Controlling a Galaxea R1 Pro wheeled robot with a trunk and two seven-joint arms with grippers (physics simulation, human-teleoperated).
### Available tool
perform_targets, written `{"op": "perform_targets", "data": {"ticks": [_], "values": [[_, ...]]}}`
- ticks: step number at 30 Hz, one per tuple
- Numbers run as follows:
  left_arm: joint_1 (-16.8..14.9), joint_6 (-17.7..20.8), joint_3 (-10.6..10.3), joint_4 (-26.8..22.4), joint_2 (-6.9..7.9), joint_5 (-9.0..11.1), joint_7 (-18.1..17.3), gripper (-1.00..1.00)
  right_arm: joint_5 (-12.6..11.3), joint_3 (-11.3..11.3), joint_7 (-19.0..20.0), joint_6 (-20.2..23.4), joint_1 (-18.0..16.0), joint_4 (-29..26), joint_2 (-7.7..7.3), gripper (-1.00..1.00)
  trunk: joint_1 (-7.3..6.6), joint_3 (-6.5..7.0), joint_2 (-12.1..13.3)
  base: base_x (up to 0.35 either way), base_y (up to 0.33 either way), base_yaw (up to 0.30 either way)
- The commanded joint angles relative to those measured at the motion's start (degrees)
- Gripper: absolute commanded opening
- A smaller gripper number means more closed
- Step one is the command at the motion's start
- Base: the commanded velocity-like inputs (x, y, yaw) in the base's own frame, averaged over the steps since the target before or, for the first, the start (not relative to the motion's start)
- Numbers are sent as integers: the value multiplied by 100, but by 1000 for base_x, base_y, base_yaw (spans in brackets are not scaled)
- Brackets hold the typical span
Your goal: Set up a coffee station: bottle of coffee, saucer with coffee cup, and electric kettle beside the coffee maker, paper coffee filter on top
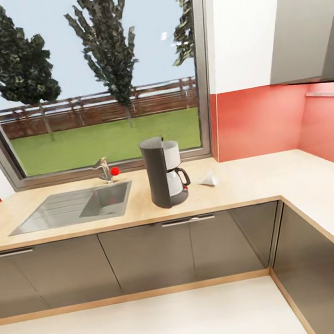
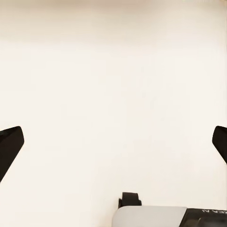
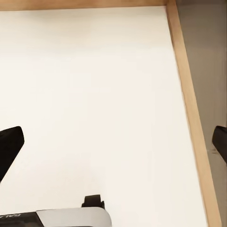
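Observation:
The coffee maker (image 1: 164,172), a tall dark grey machine with a white housing and clear carafe, stands on the light wood kitchen countertop (image 1: 257,178) right of the sink. A small whitish paper coffee filter (image 1: 208,180) lies on the counter just right of it. My left gripper (image 2: 113,144) is open over pale floor, its dark fingertips (image 2: 9,146) at the picture's edges. My right gripper (image 3: 113,144) is open too, over floor beside a wooden plinth strip (image 3: 191,118). The bottle of coffee, kitchen shelf, saucer, coffee cup and electric kettle are out of view.
A steel sink (image 1: 75,206) with a tap (image 1: 104,170) and red knob sits left of the coffee maker under a large window. The countertop turns along the right wall below a grey wall cabinet (image 1: 305,33). Dark grey cabinet fronts (image 1: 149,255) stand ahead, pale floor before them.

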Motion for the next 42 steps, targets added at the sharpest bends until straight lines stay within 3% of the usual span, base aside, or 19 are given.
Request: {"op": "perform_targets", "data": {"ticks": [1,17,20,23,28,35,42], "values": [[-4,-16,8,3,-1,29,-6,100,1,-4,-2,-18,-1,-3,0,100,7,-11,-11,303,-135,0],[-1,-14,16,3,2,31,31,100,1,-15,-4,-21,-1,-10,0,100,7,-11,-11,294,-138,0],[116,-7,21,104,124,48,63,100,1,-18,-6,-22,-1,-18,0,100,7,-11,-11,244,-135,0],[395,-11,22,555,342,64,68,100,1,-19,-10,-24,-1,-20,0,100,7,-11,-11,235,-132,0],[679,-209,13,1484,556,63,71,100,1,-19,-12,-22,-1,-20,0,100,7,-11,-11,233,-130,0],[775,-390,-18,2087,552,43,369,100,1,-19,-12,-29,-1,-12,0,100,7,-11,-11,232,-130,0],[786,50,-22,2272,536,41,815,100,13,45,25,-27,-1,-179,31,100,7,-11,-11,232,-130,0]]}}
